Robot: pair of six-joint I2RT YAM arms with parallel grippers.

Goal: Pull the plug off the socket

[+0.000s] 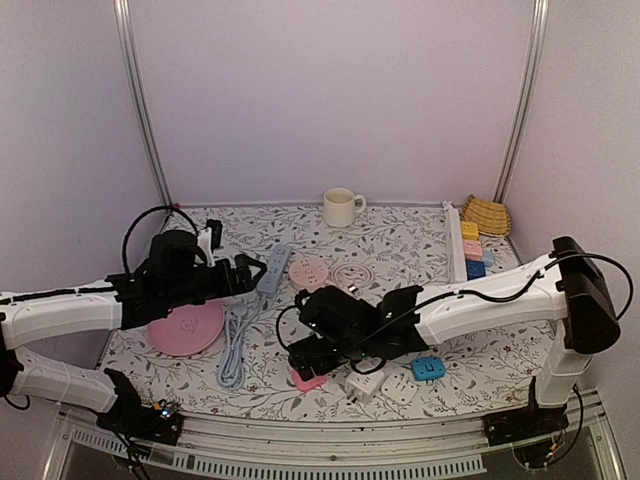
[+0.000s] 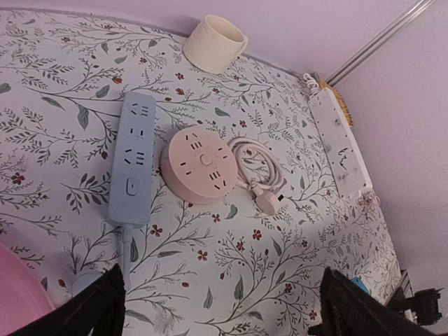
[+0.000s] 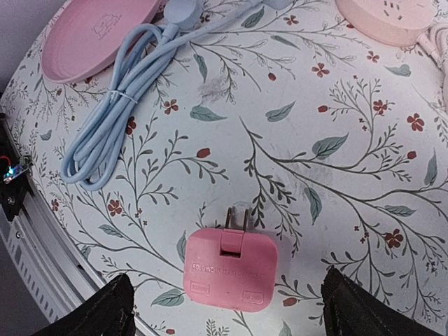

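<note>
- Right pincer [image 3: 225,280] hangs low over the table [image 3: 336,140] with its two fingers spread wide, and it pinches nothing.
- Between these fingers lies the pink plug [image 3: 231,269], flat on the cloth. Its metal prongs [image 3: 238,218] are bare and point away from the wrist. No finger touches it.
- To my eye the plug is already free of any socket. Which socket it belongs to, I cannot tell.
- Left pincer [image 2: 222,273] is also spread and empty. It hovers well above the blue power strip [image 2: 133,157] and the round pink socket [image 2: 199,164], which sit just beside each other.
- I judge the step in hand is the letting go. To do it well, the right arm should rise straight up with its fingers wide, so neither finger drags the plug.
- It should also keep away from the coiled blue cable [image 3: 119,119] on its left.
</note>
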